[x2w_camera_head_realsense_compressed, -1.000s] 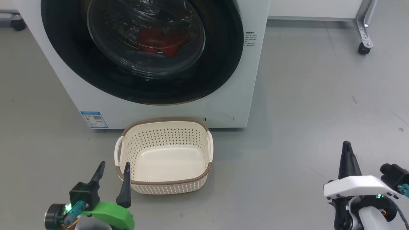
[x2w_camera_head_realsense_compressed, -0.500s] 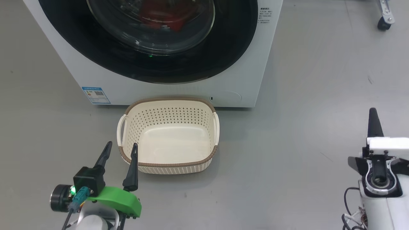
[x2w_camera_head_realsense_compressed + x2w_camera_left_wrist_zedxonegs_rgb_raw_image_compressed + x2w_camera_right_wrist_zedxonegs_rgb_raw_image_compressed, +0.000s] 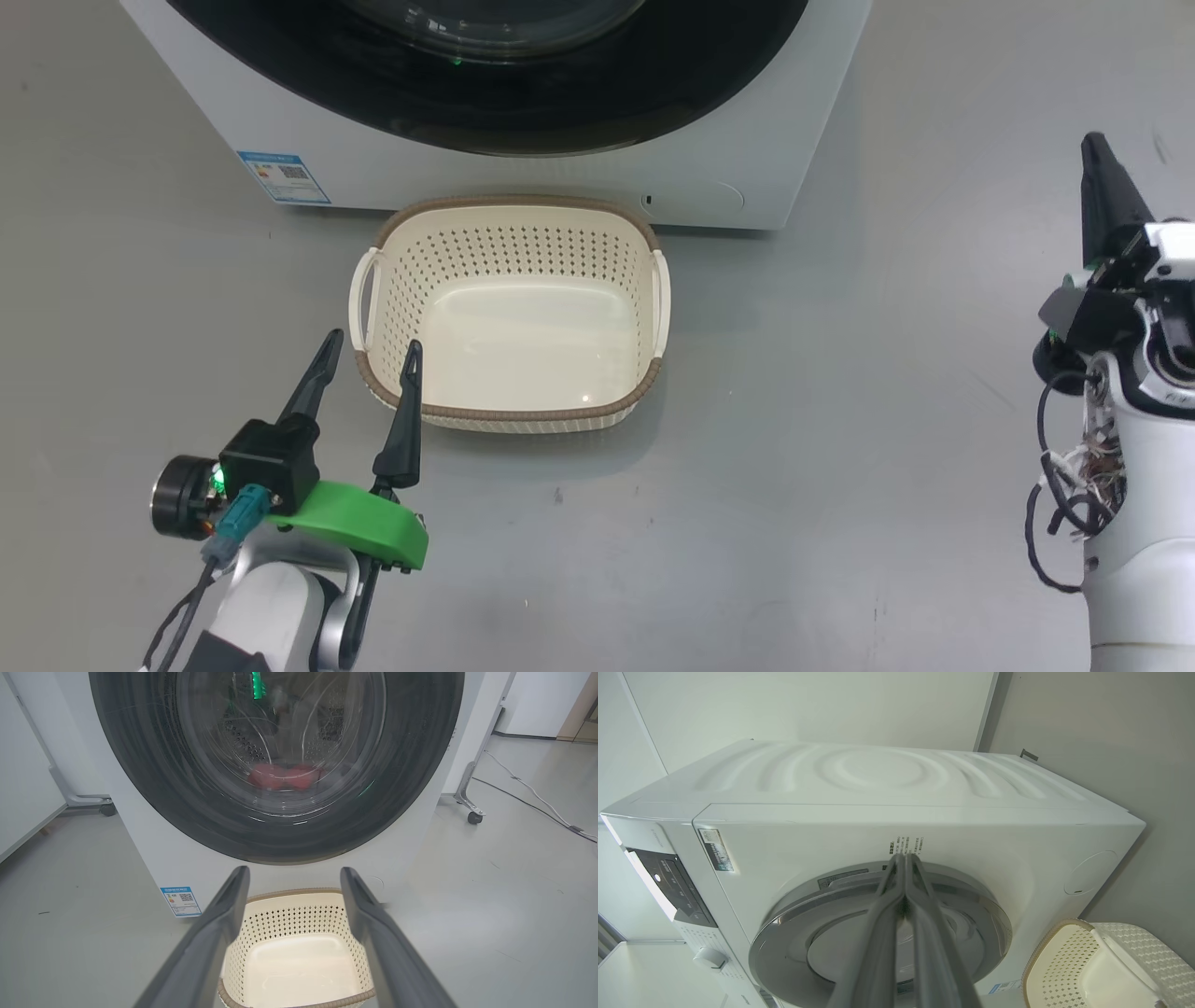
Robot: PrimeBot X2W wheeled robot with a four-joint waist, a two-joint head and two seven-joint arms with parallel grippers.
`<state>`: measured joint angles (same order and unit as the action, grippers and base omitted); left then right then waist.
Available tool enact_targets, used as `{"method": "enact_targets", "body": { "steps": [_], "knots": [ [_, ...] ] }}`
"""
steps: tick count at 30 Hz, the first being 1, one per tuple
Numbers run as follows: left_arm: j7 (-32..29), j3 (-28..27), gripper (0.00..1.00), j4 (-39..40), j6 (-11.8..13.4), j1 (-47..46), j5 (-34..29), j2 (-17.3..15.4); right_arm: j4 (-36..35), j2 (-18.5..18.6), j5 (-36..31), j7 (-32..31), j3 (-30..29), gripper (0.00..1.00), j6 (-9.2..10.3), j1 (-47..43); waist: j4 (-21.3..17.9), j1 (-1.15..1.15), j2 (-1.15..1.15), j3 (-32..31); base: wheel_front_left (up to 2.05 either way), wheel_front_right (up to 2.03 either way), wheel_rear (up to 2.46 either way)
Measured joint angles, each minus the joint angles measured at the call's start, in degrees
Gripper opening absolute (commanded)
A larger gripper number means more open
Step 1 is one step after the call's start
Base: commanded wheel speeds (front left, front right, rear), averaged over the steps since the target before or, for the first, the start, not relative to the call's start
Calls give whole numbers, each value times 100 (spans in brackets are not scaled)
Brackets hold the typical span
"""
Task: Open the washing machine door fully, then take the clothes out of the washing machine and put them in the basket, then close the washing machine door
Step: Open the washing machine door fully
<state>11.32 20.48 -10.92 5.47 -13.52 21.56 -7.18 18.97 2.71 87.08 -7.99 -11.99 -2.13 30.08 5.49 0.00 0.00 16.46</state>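
A big white front-loading washing machine (image 3: 560,182) stands at the far side of the grey floor (image 3: 840,420), a small blue label (image 3: 283,177) at the lower left of its front. Its large round door (image 3: 278,732), with a wide glossy black rim and a bulging clear glass bowl, sits closed on the front. Through the glass, the bright red soft clothes (image 3: 285,775) lie low in the perforated steel drum. Just in front of the machine stands the small cream plastic basket (image 3: 509,245) with perforated sides, a brown woven-look rim and white side handles, its pale bottom bare. The left gripper (image 3: 373,340) hangs at the basket's near left corner with its two dark fingers spread wide and nothing between them. From its wrist the basket shows between the fingers and the door lies beyond. Whether a fingertip touches the rim I cannot tell. The right gripper (image 3: 1094,145) is well to the right of machine and basket, fingers pressed together on nothing. From its own wrist the tips point toward the door's edge, apart from it.
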Motion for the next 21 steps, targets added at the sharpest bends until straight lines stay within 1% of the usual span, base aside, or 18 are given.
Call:
{"method": "enact_targets", "body": {
  "steps": [6,10,16,20,21],
  "knots": [
    [0,4,100,55,-31,-225,-5,12,105,289,147,-453,59,0,182,699,97,0,0,354,0,0,0],
    [0,19,100,66,-76,-339,-8,32,196,396,214,-751,189,0,288,1176,161,0,0,562,0,0,0],
    [10,99,100,82,-109,-510,-48,109,338,626,207,-1094,393,0,480,1742,285,0,0,799,0,0,0],
    [12,165,100,98,-169,-586,-48,148,439,723,158,-1271,523,0,541,2069,393,0,0,914,0,0,0],
    [29,177,100,110,-174,-604,-48,163,464,753,152,-1308,552,0,581,2159,420,0,0,942,0,0,0]
  ]
}}
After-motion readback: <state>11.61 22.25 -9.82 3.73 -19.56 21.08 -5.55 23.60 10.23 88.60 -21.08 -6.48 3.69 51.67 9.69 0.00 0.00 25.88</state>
